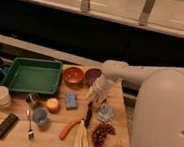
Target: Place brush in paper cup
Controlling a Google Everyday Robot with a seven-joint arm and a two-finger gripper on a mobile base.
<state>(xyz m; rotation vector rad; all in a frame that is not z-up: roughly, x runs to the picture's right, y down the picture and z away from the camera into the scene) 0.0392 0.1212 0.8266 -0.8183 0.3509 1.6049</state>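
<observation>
Camera view: gripper (96,95) hangs over the right half of the wooden table (52,139), just below the purple bowl (92,76). Its opening and hold cannot be told. Brush (89,114) lies flat at the gripper's 6 o'clock, just beside it; contact cannot be told. Paper cup (0,96) stands well apart at 9 o'clock, at the table's left edge.

The body (163,117) was a big, smooth, off-white shell with rounded edges. The arm (133,74) was equally white, thick and tubular, with a bulbous joint (112,69), ending in a pale gripper (96,95) over the table (119,142).
</observation>
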